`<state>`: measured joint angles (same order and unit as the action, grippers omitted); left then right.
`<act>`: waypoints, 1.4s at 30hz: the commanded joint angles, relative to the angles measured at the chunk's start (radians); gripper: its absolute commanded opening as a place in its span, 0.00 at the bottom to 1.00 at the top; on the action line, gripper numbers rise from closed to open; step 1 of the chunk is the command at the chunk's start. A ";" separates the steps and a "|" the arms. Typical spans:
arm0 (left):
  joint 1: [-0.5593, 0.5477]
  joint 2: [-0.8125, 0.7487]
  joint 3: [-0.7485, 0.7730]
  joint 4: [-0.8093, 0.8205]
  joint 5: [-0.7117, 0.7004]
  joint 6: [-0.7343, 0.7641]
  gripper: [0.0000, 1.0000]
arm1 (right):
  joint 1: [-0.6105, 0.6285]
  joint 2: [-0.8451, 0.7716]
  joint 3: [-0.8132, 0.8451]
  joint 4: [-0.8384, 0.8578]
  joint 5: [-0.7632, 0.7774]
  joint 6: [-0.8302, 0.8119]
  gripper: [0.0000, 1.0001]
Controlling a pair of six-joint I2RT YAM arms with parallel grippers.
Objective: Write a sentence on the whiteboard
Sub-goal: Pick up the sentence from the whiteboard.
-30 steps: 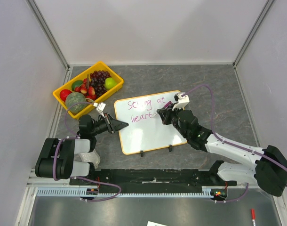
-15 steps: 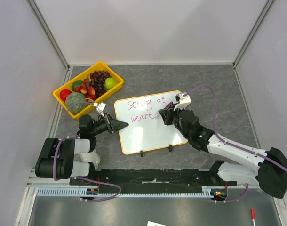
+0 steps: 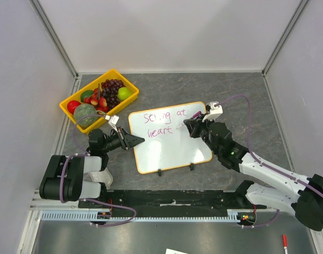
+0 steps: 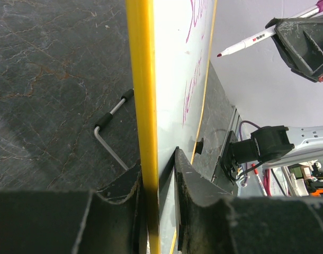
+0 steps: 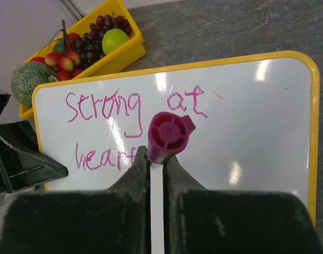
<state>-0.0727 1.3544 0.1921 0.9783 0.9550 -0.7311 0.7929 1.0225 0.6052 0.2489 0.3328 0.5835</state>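
Note:
The whiteboard (image 3: 169, 151), white with an orange-yellow frame, lies mid-table. The sentence (image 3: 164, 117) reads "Strong at / heart" in magenta, also in the right wrist view (image 5: 129, 108). My left gripper (image 3: 136, 141) is shut on the board's left edge; the left wrist view shows the jaws (image 4: 157, 164) clamping the yellow frame (image 4: 143, 106). My right gripper (image 3: 192, 127) is shut on a white marker (image 3: 182, 126) with a magenta end (image 5: 169, 135). The marker's tip (image 4: 220, 54) hangs a little off the board, right of "heart".
A yellow fruit tray (image 3: 131, 84) with grapes, apples and a melon stands at the back left, near the board's corner. Two black clip feet (image 3: 159, 172) sit at the board's near edge. A red marker (image 3: 284, 241) lies off the table at the bottom right.
My right gripper has moved to the right with the marker, away from the end of "heart". The left gripper and the board have not moved.

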 commanded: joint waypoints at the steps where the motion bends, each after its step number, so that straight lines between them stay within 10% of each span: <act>1: -0.004 0.009 0.013 -0.012 -0.025 0.084 0.02 | -0.030 -0.012 0.039 0.004 -0.044 0.004 0.00; 42: -0.003 0.014 0.012 -0.004 -0.022 0.081 0.02 | -0.124 -0.139 -0.013 -0.063 -0.071 -0.025 0.00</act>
<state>-0.0727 1.3548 0.1921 0.9794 0.9558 -0.7311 0.6712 0.9009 0.5949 0.1715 0.2440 0.5766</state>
